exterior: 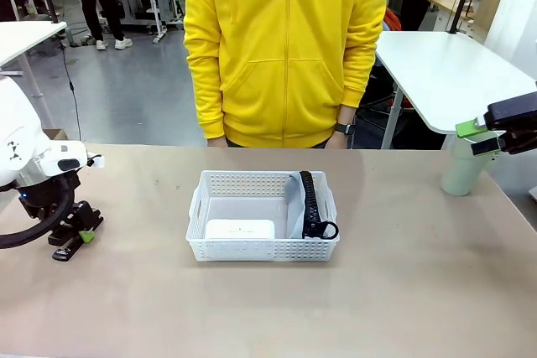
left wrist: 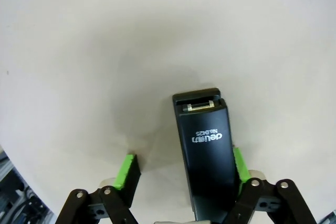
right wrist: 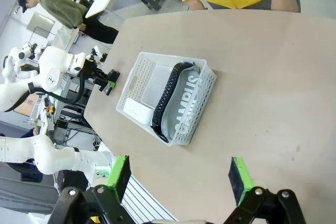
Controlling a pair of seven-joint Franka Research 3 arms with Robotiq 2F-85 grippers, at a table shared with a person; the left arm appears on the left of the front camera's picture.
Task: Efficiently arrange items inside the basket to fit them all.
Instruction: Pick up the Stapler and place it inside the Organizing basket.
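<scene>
**Left tool astride the stapler, two items in the basket**

Left tool (left wrist: 182, 165) is low at the left side of the table (exterior: 403, 291). It is spread and straddles the black stapler (left wrist: 203, 145). The stapler lies flat on the table, well apart from the shallow white perforated plastic basket (exterior: 262, 249). One green pad (left wrist: 239, 162) sits against the stapler's side. The other pad is clear of it, with bare table between, so there is no pinch. The stapler has white print on its top face, and its metal mouth points away from the wrist.

The basket sits mid-table. Inside:
- The flat white rectangular box (exterior: 241, 230) lies flat on the floor at the near-left corner.
- The grey soft pouch (exterior: 294, 207) stands on edge along the right wall. Its black zipper (exterior: 308, 194) is uppermost, with the loop at the near end. The right wrist view shows white lettering on its side.

The far-left part of the basket floor is bare.

The pale green plastic cup (exterior: 461, 169) stands upright at the far right of the table, well apart from the basket. Right tool (right wrist: 179, 174) is spread with nothing between its pads. In the front view it sits just beside the cup's top, and I cannot tell whether they touch.

A person in a yellow zip hoodie (exterior: 285, 48) stands at the far edge of the table, behind the basket.
</scene>
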